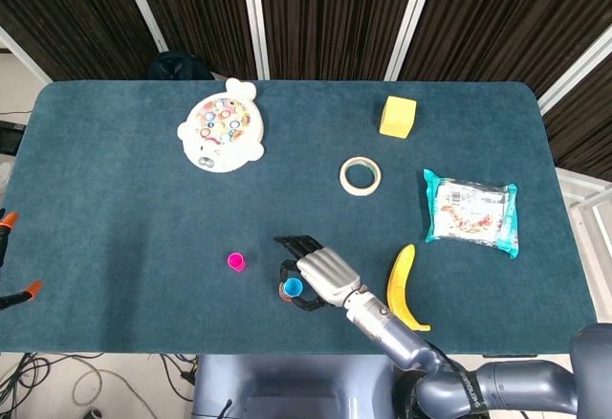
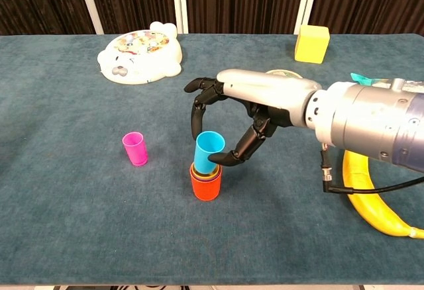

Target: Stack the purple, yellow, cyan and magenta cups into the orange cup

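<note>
- Where the table ran nearest the robot, the orange cup stood upright on the blue cloth, with yellow and purple rims showing nested just inside its mouth.
- The cyan cup sat tilted slightly in the mouth of that stack, its base inside the nested rims and most of its body above them; in the head view the cyan cup showed as a blue ring beside the hand.
- The right hand gripped the cyan cup, thumb below against its right side and the other fingers curled down over its far side; the right hand arched above the stack in the head view.
- The left hand appeared only at the far left edge of the head view.
- The magenta cup stood upright alone, left of the stack and well apart from it.
- A banana lay to the right, partly behind the forearm.
- Further back lay a sealed snack packet and a roll of tape.
- Furthest off were a white round toy at the left and a yellow block at the right.
</note>
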Robot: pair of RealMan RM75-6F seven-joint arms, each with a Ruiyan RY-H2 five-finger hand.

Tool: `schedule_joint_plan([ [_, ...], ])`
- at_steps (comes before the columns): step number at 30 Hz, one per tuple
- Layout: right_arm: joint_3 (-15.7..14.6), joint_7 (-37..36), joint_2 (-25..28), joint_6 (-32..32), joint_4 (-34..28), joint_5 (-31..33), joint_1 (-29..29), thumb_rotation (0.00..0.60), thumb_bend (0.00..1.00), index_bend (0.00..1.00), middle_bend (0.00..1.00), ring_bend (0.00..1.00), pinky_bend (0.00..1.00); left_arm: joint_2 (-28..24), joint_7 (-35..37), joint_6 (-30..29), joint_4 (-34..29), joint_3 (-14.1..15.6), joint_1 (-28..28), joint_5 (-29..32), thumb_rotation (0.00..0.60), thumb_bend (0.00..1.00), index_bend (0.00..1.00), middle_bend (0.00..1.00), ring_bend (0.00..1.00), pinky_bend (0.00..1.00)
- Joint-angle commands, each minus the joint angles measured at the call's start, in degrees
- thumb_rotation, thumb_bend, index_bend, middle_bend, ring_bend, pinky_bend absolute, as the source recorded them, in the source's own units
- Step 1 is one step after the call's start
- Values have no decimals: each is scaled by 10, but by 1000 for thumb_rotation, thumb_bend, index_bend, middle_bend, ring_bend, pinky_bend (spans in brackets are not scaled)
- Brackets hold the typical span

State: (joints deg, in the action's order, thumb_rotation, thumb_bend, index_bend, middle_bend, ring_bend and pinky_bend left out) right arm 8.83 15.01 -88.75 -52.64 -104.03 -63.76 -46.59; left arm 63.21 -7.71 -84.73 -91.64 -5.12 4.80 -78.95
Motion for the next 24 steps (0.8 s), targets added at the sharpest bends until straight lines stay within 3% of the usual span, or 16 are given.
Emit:
schedule_joint_plan([
  [1,0,1,-3,1,2,1,-2,600,405,519,0,54,88,0,1,0,0,0,0,0,600,0,0,0,0,51],
  [21,-3,1,-15,8,22,13,-6,600,405,519,0,54,88,0,1,-1,1,0,0,0,600,0,0,0,0,51],
  [24,-6,4,-18,9,27,12,-6,600,405,479,0,54,96,0,0,0,0,0,0,-1,600,0,0,0,0,51],
])
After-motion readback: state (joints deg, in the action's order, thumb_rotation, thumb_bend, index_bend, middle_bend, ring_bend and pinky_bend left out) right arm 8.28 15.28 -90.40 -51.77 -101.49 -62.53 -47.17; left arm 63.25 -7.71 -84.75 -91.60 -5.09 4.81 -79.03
